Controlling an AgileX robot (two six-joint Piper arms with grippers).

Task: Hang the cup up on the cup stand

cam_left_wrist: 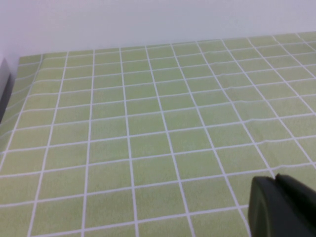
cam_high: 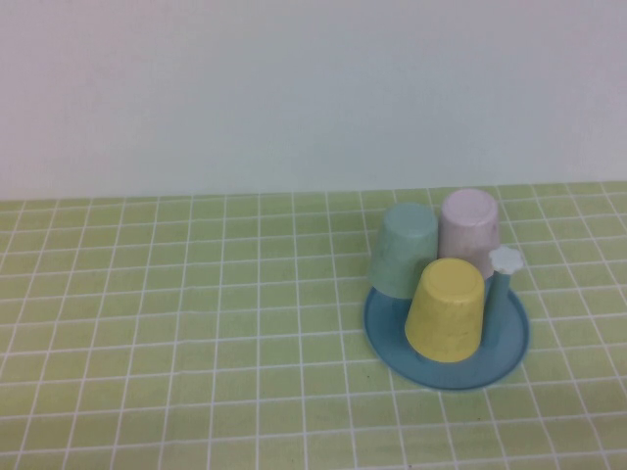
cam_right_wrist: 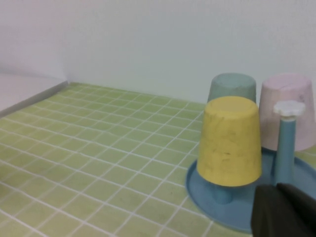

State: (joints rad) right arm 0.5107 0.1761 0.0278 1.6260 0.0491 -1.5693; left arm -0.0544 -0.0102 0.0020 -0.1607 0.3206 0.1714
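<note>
**Yellow cup sits upside down on the blue stand, both tools away from it**

The right tool [cam_right_wrist: 285, 210] shows only as a dark block at the near edge of the right wrist view; whether it is wide or narrow I cannot tell. It holds nothing that can be seen. Just beyond it rises a bare blue peg [cam_right_wrist: 285, 148] with a white flower-shaped knob on top, and beside that peg stands the plain matte yellow plastic cup [cam_right_wrist: 229, 142], tapered and without a handle, mouth down over another peg (its rim is raised clear of the dish, with a blue peg foot visible beneath). The cup is near the right tool but apart from it, with no contact.

The left tool [cam_left_wrist: 280, 207] is likewise just a dark corner in the left wrist view, over bare green squares; its opening cannot be told either, and no task thing appears near it.

In the high view neither arm nor tool appears. There the yellow cup [cam_high: 446, 309] stands on the near part of the round blue plastic cup stand [cam_high: 509, 352], right of centre on the worktop. Behind it, also inverted on the stand, are a mint-green cup [cam_high: 405, 250] to the left and a pale pink cup [cam_high: 468, 225] to the right, the two touching or nearly so. The free peg [cam_high: 503, 274] with its white knob rises at the yellow cup's right side.

The worktop [cam_high: 176, 333] is covered in a light green sheet with a white grid, and a plain pale wall [cam_high: 294, 88] stands behind it.
</note>
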